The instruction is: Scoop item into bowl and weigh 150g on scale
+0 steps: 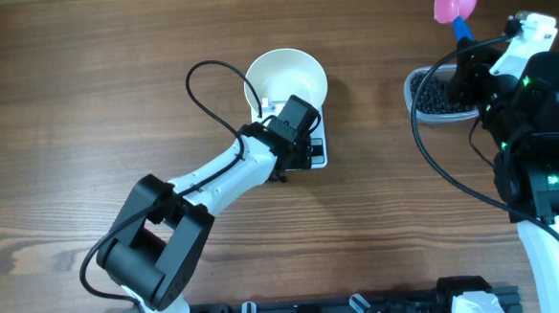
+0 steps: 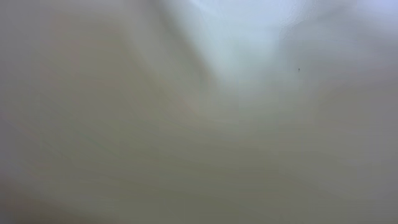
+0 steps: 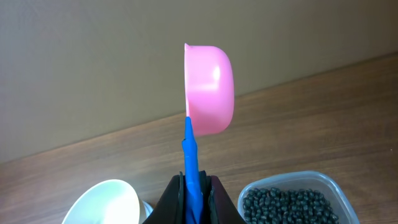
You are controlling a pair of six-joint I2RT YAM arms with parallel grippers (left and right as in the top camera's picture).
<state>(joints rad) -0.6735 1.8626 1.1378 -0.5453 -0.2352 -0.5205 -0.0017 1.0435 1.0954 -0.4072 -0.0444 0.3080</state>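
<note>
Beans [image 3: 286,202] lie in the tub [image 3: 339,193], unscooped; right gripper [image 3: 198,182] clamps the pink scoop [image 3: 210,87] above them, left gripper [image 1: 282,113] stands open at the bowl [image 1: 290,74] on the scale [image 1: 318,153]. Next: dip in.

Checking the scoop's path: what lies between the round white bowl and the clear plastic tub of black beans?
Only bare wooden tabletop in the overhead view, between the round white bowl and clear plastic tub.

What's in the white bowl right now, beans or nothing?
Empty, as far as shows: the white bowl has a bare white inside from overhead, though the left arm hides its near edge.
</note>
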